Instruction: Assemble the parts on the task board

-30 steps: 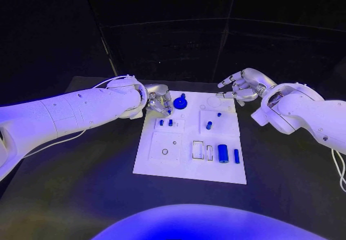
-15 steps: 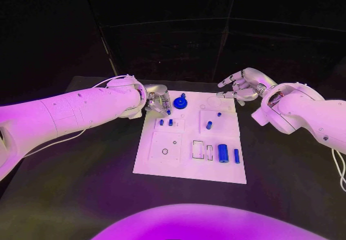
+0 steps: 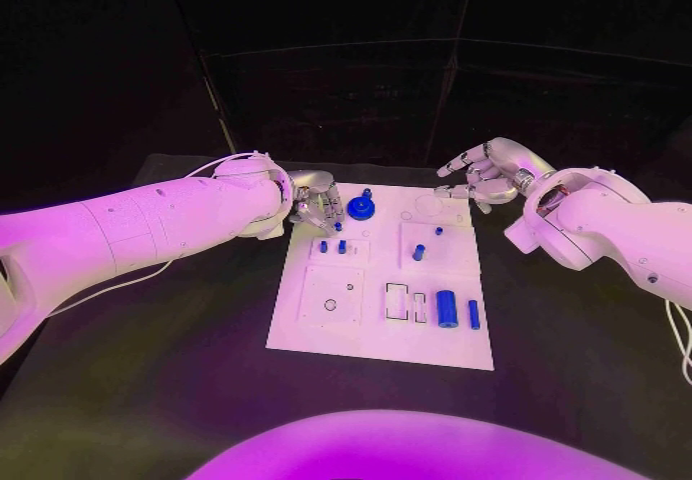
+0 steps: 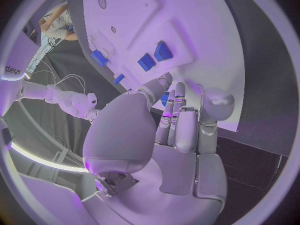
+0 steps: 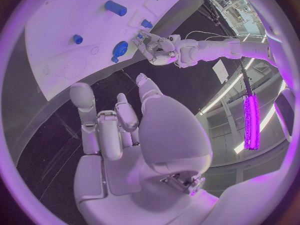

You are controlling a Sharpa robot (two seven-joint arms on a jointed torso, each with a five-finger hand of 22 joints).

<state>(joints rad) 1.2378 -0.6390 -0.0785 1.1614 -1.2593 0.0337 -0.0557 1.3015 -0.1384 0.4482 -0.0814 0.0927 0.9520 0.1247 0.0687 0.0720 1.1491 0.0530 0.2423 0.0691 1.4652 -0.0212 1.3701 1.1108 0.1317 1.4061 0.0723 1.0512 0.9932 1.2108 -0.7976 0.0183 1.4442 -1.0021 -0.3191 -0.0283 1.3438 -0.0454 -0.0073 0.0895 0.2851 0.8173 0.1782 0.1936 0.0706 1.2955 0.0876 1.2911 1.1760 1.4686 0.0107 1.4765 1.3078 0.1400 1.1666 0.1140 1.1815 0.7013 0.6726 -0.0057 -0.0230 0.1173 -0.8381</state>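
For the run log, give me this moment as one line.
left hand: at white task board far-left corner, hold unclear | right hand: open beside far-right corner | round blue part: on board

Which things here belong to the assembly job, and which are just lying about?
Belonging to the job:
- task board
- round blue part at the board's far edge
- large blue cylinder
- slim blue pin beside it
- left hand, fingers at the board's far left corner
- right hand, holding nothing

Just lying about:
- black table
- white cable under the left arm
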